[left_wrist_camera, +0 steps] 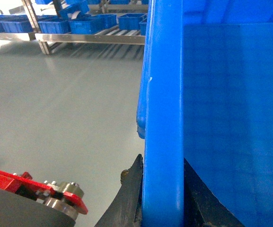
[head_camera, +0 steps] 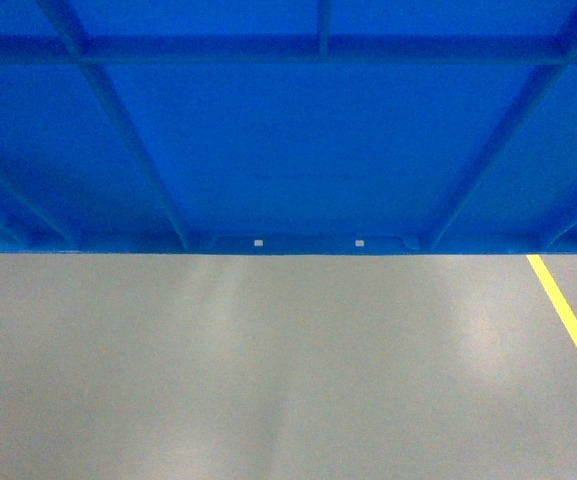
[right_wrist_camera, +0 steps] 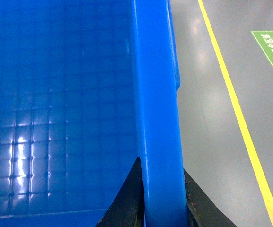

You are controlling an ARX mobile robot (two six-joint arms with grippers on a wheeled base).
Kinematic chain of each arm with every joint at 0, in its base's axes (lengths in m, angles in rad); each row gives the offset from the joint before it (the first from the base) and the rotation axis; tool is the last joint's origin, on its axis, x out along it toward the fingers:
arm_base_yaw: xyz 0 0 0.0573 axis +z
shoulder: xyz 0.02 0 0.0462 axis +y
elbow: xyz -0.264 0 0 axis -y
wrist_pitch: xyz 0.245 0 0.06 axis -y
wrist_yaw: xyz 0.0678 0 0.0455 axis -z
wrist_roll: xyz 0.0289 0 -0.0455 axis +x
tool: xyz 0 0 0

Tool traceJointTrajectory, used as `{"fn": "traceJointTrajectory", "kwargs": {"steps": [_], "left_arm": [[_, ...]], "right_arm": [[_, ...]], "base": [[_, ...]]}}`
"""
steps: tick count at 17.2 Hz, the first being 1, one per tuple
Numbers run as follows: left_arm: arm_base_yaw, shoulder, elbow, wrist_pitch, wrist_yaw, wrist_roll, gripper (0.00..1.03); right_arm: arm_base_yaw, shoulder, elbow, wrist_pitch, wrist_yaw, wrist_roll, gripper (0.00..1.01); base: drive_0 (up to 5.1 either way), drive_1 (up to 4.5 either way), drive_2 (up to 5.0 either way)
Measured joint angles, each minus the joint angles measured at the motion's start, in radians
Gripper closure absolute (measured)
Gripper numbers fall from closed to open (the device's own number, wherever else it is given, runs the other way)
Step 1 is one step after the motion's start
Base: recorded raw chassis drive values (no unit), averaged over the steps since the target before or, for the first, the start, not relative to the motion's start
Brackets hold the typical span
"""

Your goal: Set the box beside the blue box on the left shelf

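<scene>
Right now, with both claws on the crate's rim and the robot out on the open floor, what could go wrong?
1. The box fills the top half of the head view, so the shelf ahead is probably hidden during the approach.
2. The left claw and right claw pinch only the thick rim; a jolt might let the glossy plastic slip.
3. The racks of blue bins show only in the left wrist view, so alignment could drift.

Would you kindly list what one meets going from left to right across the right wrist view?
Gridded inside of the box → its thick rim, clamped at the bottom by the right tool → grey floor → yellow line → green floor sign.
</scene>
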Motion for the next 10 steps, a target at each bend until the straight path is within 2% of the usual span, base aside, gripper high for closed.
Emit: {"fn": "traceJointTrajectory", "kwargs": {"steps": [10], "left_arm": [[-0.003, 0.0, 0.0, 0.005, 0.0, 0.0, 0.91]], "right_arm": [[0.0, -0.008, 0.0, 0.0, 0.004, -0.001, 0.91]], "base": [[-1.5, -1.53, -1.5]]}}
